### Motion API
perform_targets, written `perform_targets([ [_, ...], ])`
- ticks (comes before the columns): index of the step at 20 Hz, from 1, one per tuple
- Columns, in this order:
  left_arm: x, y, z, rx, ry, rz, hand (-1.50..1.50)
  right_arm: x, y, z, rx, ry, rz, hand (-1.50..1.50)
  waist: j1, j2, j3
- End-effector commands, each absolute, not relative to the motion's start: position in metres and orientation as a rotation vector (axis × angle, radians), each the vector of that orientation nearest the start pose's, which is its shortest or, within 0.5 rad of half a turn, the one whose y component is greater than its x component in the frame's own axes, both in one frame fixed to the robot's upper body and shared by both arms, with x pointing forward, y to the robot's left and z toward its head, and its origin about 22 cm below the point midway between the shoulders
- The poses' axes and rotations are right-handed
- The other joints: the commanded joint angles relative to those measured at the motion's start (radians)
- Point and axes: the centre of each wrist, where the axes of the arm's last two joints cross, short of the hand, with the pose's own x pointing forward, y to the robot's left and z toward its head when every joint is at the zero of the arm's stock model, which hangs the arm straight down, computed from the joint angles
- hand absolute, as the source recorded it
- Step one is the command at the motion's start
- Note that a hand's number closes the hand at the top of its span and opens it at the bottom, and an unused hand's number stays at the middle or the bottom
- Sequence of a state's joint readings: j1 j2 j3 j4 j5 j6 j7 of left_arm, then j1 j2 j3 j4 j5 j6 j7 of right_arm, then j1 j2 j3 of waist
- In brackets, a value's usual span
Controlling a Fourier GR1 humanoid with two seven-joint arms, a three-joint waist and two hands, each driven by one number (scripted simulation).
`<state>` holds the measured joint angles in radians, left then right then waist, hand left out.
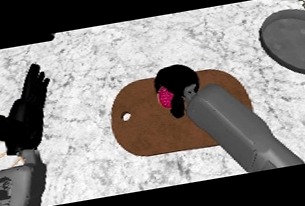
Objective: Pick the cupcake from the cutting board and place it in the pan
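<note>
Curling round the cupcake [164, 98] is the right robot hand [178, 79].

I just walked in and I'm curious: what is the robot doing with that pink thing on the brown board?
The right robot hand is curled round the pink cupcake, over the cutting board. The cupcake is not in the pan yet; the pan sits off to the right on the counter. The left robot hand is open and rests at the left, fingers up, holding nothing.
</note>
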<state>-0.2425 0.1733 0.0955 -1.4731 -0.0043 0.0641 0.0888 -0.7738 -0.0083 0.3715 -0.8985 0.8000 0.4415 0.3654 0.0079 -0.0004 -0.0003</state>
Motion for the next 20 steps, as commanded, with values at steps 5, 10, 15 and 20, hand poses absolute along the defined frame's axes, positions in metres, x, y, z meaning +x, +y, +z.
perform_targets([
  [5, 0.298, 0.266, 0.060, 0.194, -1.632, -0.056, 0.00, 0.376, -0.082, 0.050, -0.525, -1.063, 1.505, 1.50, -0.002, 0.001, 0.000],
  [10, 0.282, 0.286, 0.048, 0.251, -1.586, -0.002, 0.00, 0.303, -0.142, 0.035, -0.468, -1.179, 1.614, 1.50, -0.062, -0.021, 0.001],
  [15, 0.276, 0.300, 0.044, 0.284, -1.573, 0.016, 0.00, 0.269, -0.194, 0.070, -0.601, -1.468, 1.568, 1.50, -0.098, -0.030, 0.001],
  [20, 0.275, 0.300, 0.047, 0.281, -1.566, 0.022, 0.00, 0.231, -0.237, 0.120, -0.648, -1.705, 1.347, 1.50, -0.091, -0.021, 0.001],
])
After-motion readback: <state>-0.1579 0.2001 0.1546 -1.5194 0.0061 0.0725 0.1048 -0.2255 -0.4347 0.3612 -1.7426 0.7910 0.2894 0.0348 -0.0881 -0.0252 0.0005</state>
